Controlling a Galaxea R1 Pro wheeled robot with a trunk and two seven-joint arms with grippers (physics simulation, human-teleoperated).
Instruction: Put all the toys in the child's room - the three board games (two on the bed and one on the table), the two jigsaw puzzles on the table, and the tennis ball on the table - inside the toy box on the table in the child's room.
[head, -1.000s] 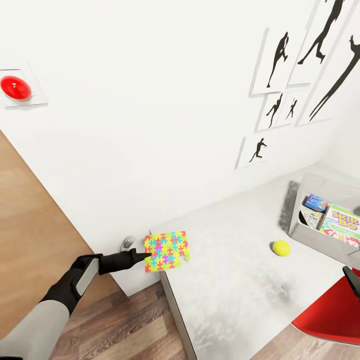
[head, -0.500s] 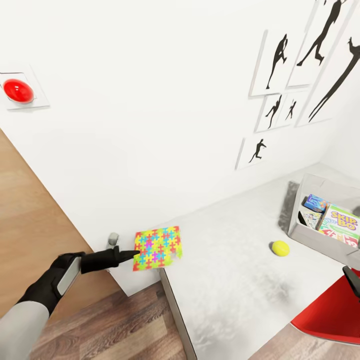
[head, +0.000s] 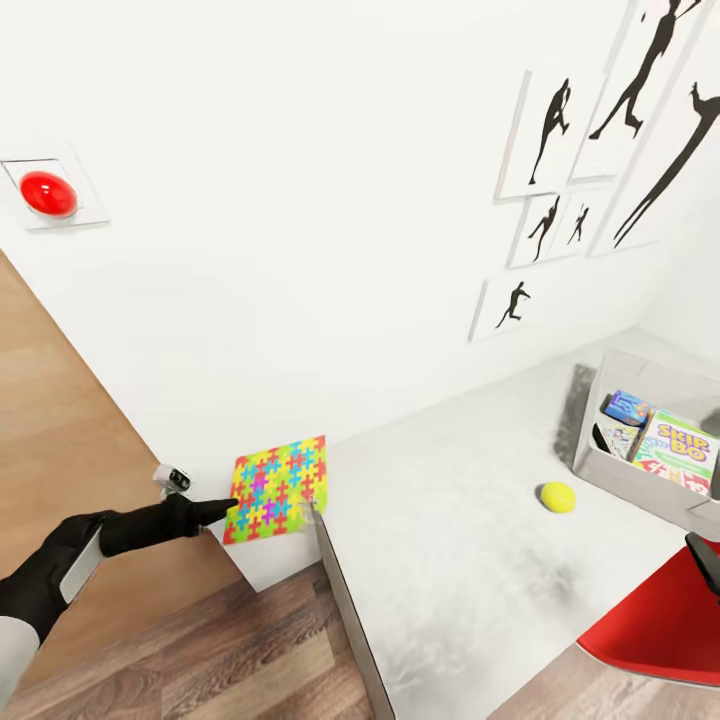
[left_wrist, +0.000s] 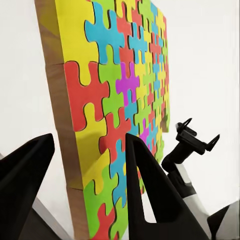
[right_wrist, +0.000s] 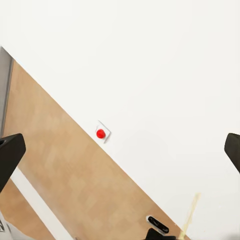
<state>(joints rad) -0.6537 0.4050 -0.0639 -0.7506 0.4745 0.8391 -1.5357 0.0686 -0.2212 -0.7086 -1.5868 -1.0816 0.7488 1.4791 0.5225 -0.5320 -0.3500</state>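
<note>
My left gripper (head: 225, 508) is shut on the edge of a multicoloured jigsaw puzzle (head: 275, 488), held upright beyond the white table's (head: 450, 570) left corner and in front of the wall. In the left wrist view the puzzle board (left_wrist: 115, 100) sits between the two black fingers (left_wrist: 150, 185). A yellow tennis ball (head: 557, 496) lies on the table near the grey toy box (head: 640, 372) at the right, which holds a Skip-Bo board game (head: 685, 450) and a blue box (head: 628, 407). My right gripper (right_wrist: 125, 142) is open, facing the wall.
A red chair (head: 660, 620) stands at the table's near right corner. A wooden panel (head: 60, 430) lies at the left, with a red button (head: 48, 193) on the wall above it. A small grey and black fitting (head: 175, 478) sits beside the left gripper. Framed silhouettes (head: 560, 130) hang at the upper right.
My left arm has pulled back to the left with the puzzle, carrying it from the table's corner to beyond the edge. The ball and toy box have stayed put.
</note>
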